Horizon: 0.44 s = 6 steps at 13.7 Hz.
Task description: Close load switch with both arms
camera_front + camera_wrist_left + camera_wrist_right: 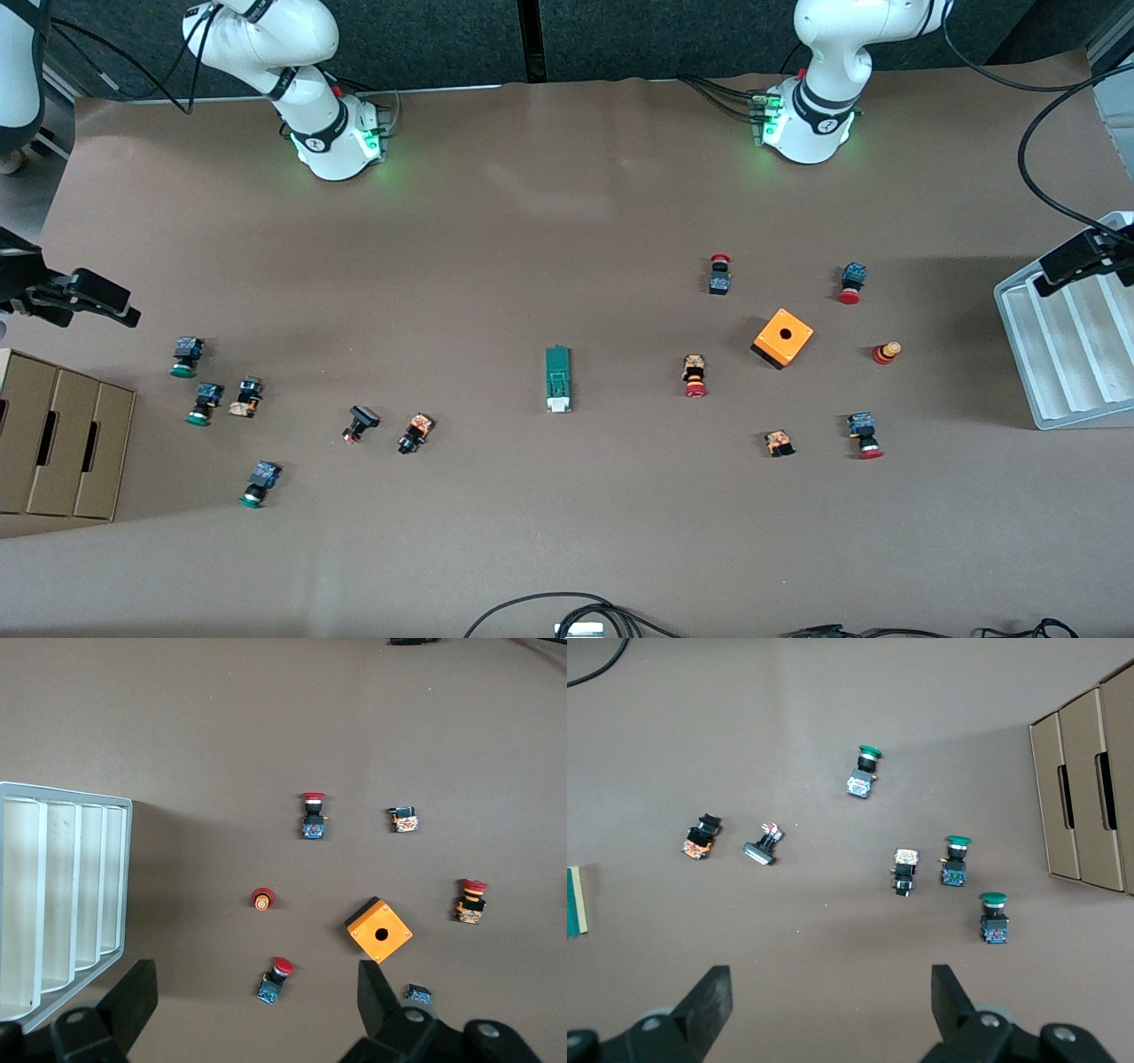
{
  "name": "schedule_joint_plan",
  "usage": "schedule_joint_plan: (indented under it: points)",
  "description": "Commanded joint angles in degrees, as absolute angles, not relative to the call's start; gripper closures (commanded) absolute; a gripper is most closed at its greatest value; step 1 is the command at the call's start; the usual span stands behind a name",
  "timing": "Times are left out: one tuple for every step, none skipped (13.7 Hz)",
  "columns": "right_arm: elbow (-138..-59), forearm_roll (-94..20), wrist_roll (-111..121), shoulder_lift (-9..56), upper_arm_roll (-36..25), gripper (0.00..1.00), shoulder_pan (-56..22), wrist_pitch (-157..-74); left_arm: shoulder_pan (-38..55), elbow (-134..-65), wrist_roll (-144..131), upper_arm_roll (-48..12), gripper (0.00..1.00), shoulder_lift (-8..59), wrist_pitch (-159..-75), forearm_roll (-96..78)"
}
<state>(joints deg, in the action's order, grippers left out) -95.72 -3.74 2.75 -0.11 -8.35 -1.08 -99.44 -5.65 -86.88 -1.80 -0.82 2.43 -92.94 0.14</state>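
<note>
A narrow dark-green rectangular load switch [558, 379] lies flat near the middle of the brown paper-covered tabletop [567, 532], its small white sliding piece at the end nearer the front camera, touched by neither arm. Toward the right arm's end, small green-capped push-buttons [251, 484] lie scattered beside a set of brown cardboard boxes [62, 443]; toward the left arm's end, red-capped push-buttons [866, 436] ring an orange cube with a round hole [783, 338], near a pale grey slotted tray [1063, 354]. The black two-finger right claw [93, 297] hangs above the tabletop's edge, above the cardboard boxes, its fingers [709, 1005] spread wide and empty. The left claw [1076, 257] hovers over the tray, fingers [133, 1001] likewise spread wide, holding nothing. Farthest back, the two white jointed arms rise from green-lit bases [341, 146].
</note>
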Motion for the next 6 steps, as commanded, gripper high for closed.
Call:
schedule_joint_plan:
  points:
    - [-94.83,-2.37,2.99,0.18,-8.53,0.01,-1.58,-99.58,-5.98,-86.49,-1.41,-0.88,0.0,2.2,-91.33,-0.35]
    - [-94.83,-2.29,2.99,0.18,-8.53,0.01,-1.67,-99.58,-5.98,-86.05,-1.41,-0.88,0.0,2.2,-90.62,-0.26]
    - [-94.83,-2.29,2.99,0.26,-8.53,0.01,-1.67,-99.58,-5.98,-86.04,-1.32,-0.88,0.0,2.2,-90.27,0.08]
    - [-94.83,-2.29,2.99,0.26,-8.53,0.0,-1.67,-99.58,-5.98,-86.04,-1.32,-0.88,0.0,2.28,-90.26,0.26]
    - [-94.83,-2.29,2.99,0.18,-8.53,0.01,-1.76,-99.58,-5.98,-86.04,-1.32,-0.88,0.0,2.29,-90.26,0.35]
    - [-94.83,-2.29,2.99,0.18,-8.53,0.0,-1.76,-99.58,-5.98,-85.96,-1.23,-0.88,0.0,2.11,-90.26,0.35]
